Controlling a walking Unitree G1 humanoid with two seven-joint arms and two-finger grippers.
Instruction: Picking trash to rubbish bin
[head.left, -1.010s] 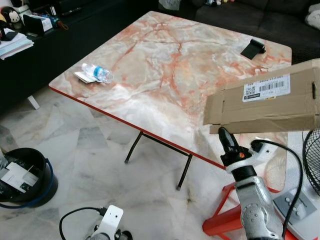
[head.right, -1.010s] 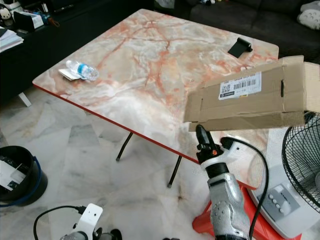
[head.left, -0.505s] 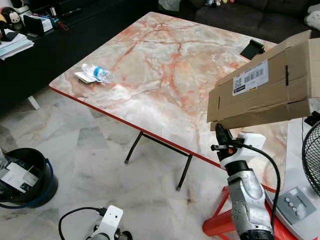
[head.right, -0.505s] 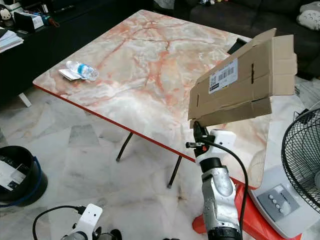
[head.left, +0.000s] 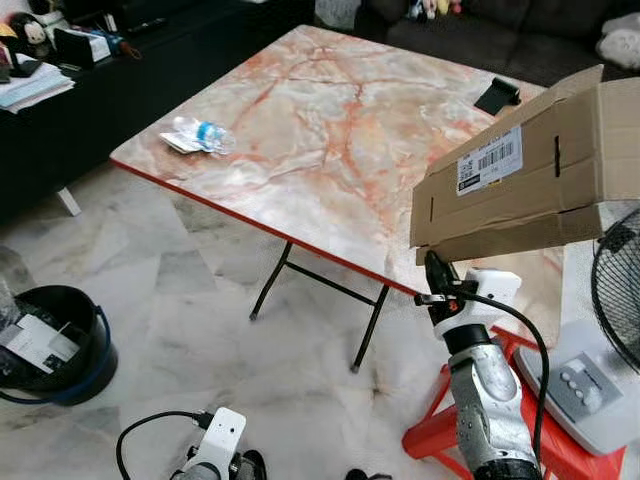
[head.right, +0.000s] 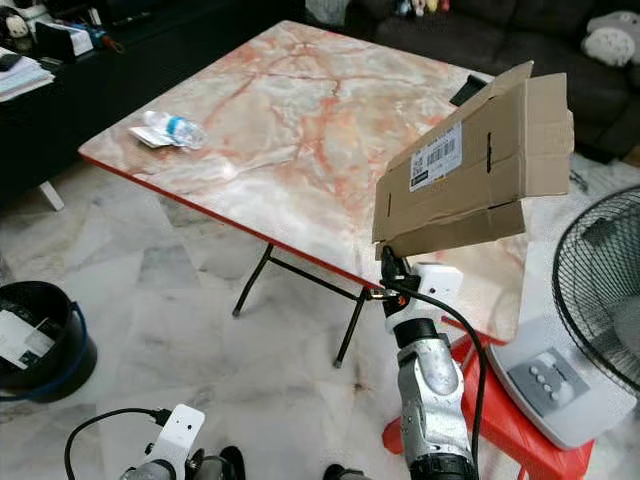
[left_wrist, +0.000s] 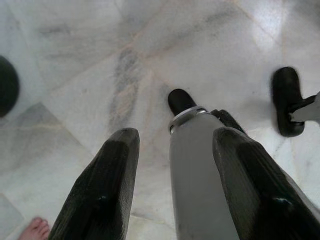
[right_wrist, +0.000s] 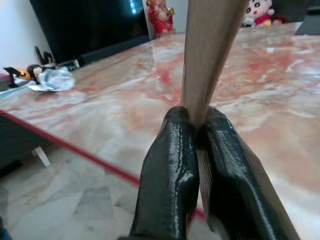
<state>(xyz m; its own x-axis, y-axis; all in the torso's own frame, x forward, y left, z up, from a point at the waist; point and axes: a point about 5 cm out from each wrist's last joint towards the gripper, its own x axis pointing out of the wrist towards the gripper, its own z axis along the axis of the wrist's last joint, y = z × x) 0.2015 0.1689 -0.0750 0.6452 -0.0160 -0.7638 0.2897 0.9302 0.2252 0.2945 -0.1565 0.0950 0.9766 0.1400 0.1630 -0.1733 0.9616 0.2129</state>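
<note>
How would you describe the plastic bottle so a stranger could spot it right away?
Find the marble-topped table with its red edge. Near its left corner lies the plastic bottle, crushed, clear, with a blue label, on its side atop a flat white wrapper. It is the one see-through thing there.

A white shipping label (head.left: 489, 162) with a black barcode is stuck on the flattened cardboard box (head.left: 530, 180) at the right of the frame, but its small print is too fine to read. The plastic bottle (head.left: 203, 133) on the table, upper left, has a blue band, perhaps a brand label; no words can be made out on it.
</note>
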